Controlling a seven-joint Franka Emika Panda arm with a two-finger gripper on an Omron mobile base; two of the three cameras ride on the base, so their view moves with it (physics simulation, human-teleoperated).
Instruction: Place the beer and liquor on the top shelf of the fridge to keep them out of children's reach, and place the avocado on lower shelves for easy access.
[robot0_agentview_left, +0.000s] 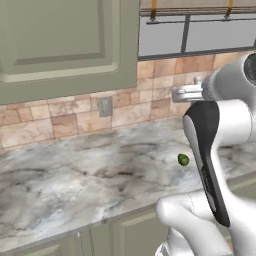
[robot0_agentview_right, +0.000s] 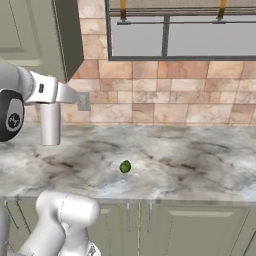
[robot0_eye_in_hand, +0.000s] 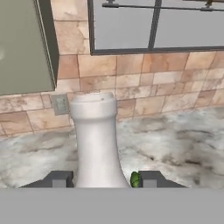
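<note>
jaws: the gripper (robot0_eye_in_hand: 103, 179) is closed on a pale bottle (robot0_eye_in_hand: 96, 140), one dark fingertip on each side of its body
held thing: upright white bottle with a narrower neck; probably the beer or the liquor, can't tell which
why held so: gripped high on the body and kept vertical, likely so it can be set standing on a fridge shelf
avocado: avocado (robot0_agentview_right: 125, 166) lies on the marble counter (robot0_agentview_right: 200, 165), below the jaws and well apart from them, just off one fingertip in the hand view
avocado look: small, round, green with dark spots, far smaller than the bottle
avocado status: untouched, loose on the counter, near the front edge
backdrop: tiled wall and window beyond the jaws
</note>
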